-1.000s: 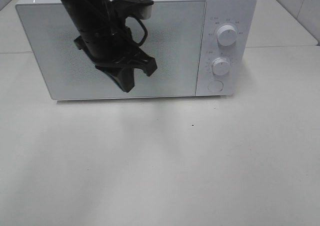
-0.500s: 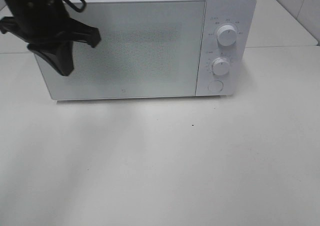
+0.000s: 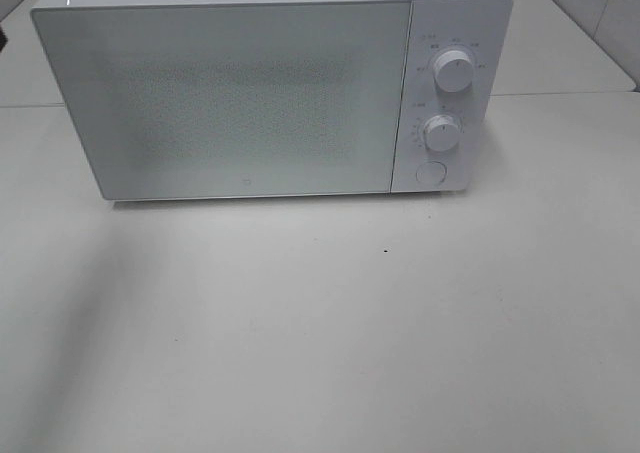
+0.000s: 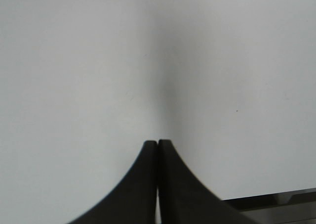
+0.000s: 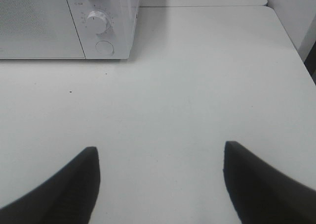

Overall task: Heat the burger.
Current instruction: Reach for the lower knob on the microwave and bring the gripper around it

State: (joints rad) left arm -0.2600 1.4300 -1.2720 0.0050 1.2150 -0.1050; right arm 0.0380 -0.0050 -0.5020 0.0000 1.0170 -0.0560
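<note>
- Microwave (image 3: 240,93): stood at the back of the white desk (image 3: 320,353), front facing the high camera. Its door (image 3: 225,98) was shut flush with the casing, and the panel was pale and speckled with nothing discernible behind it.
- Control strip, to the right of the door: upper dial (image 3: 453,71), lower dial (image 3: 441,132) and a round button (image 3: 430,173) below them, in a vertical line.
- Burger: not seen in any of the three views. Whether it sat inside the closed microwave could not be told.
- Desk: one small dark speck (image 3: 386,250) lay in front of the microwave, below the control strip.
- Left gripper (image 4: 157,143): seen by its own wrist camera, with a small dark bit of it at the left edge of the high camera's view. Its two dark fingers were pressed tip to tip with no gap and nothing between them. They hung over a plain white surface.
- Right gripper (image 5: 160,146): seen only by its own wrist camera. Its fingers stood wide apart and held nothing, with bare desk showing between them. It was well clear of the microwave, whose control end showed at the far side of that view.
</note>
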